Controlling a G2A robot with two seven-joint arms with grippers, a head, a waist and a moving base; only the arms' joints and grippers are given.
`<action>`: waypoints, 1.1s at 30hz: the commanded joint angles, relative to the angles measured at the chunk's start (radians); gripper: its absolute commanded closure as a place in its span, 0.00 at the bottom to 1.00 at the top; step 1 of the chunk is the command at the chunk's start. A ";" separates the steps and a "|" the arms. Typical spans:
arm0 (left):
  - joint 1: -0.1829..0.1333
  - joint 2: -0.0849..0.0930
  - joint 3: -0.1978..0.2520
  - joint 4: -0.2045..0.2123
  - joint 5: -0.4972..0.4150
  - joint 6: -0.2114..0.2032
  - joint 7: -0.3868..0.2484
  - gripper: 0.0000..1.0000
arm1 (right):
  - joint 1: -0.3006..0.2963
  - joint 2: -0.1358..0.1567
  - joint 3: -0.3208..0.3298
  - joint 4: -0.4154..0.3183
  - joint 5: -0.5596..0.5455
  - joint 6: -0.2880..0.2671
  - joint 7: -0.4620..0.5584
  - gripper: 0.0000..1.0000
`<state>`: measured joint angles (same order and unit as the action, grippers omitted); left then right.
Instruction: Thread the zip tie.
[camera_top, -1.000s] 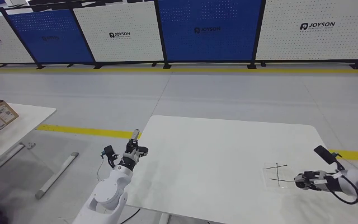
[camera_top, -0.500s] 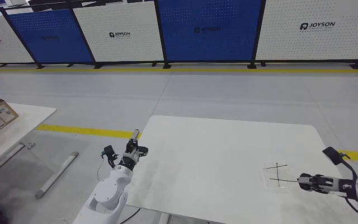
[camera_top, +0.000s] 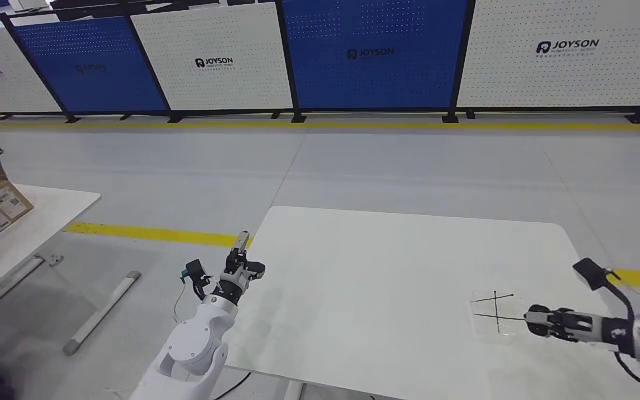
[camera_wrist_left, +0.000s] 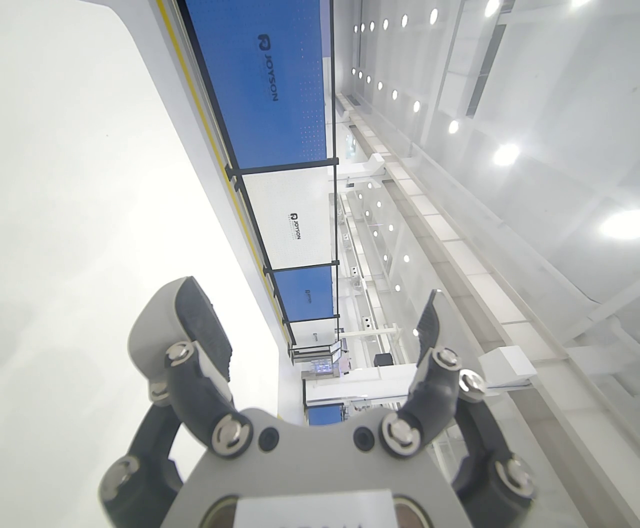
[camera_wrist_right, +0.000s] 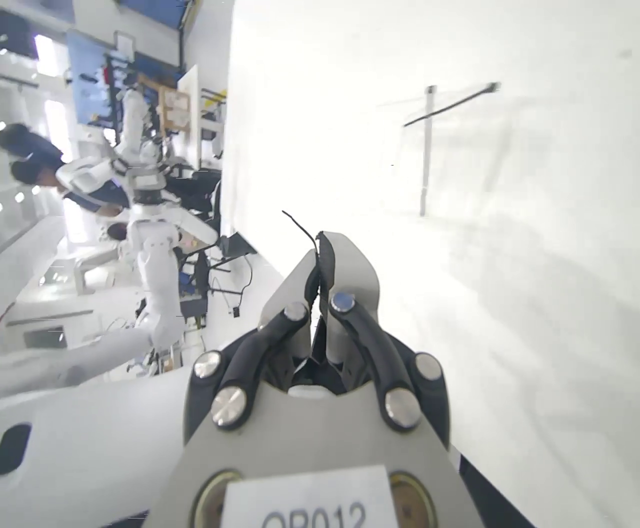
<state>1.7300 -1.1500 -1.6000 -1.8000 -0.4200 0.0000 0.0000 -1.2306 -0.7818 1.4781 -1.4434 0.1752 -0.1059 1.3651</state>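
Two pincers share one white tabletop (camera_top: 400, 270), so read the top view from its left. Off that side, a second table (camera_top: 45, 225) carries a cardboard box (camera_top: 10, 203) at its far corner. A yellow floor line (camera_top: 150, 234) runs from there toward the tabletop's far left corner.

Your left pincer (camera_wrist_left: 315, 307) sits at the tabletop's left edge, pointing away from the robot. It is released, with its jaws spread wide and nothing between them. Its wrist view looks along bare white surface and up to rows of ceiling lights (camera_wrist_left: 505, 154).

Across the back of the room, blue panels (camera_top: 375, 55) and white panels (camera_top: 210, 60) of pegboard stand in a row. They line a second yellow line (camera_top: 400, 125) on the grey floor (camera_top: 400, 165).

Moving right, the middle of the tabletop is plain white. Near its right near corner, you find a faint see-through sheet (camera_top: 480, 330) with thin black ties crossed on it. The other ties (camera_top: 496, 300) lie on the sheet, well apart from either pincer.

The zip tie (camera_top: 507, 319) nearest the robot runs rightward into your right pincer (camera_top: 531, 318), just beside the sheet. That pincer is clenched on the tie's end. In the right wrist view, a short black tip pokes out past the closed fingertips. You cannot tell whether the rest of the tie rests on the sheet or hangs just above it.
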 joint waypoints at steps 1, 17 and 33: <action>0.000 0.000 0.000 0.000 0.000 0.000 0.000 0.00 | 0.014 -0.003 -0.016 -0.004 0.034 -0.039 0.025 1.00; 0.000 0.000 0.000 0.000 0.000 0.000 0.000 0.00 | 0.175 -0.026 -0.262 0.050 0.083 0.048 0.025 1.00; 0.000 0.000 0.000 0.000 0.000 0.000 0.000 0.00 | 0.143 -0.032 -0.238 0.012 0.141 -0.073 -0.090 1.00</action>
<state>1.7300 -1.1500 -1.6000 -1.8000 -0.4200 0.0000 0.0000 -1.0836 -0.8139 1.2341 -1.4245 0.3037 -0.1553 1.2799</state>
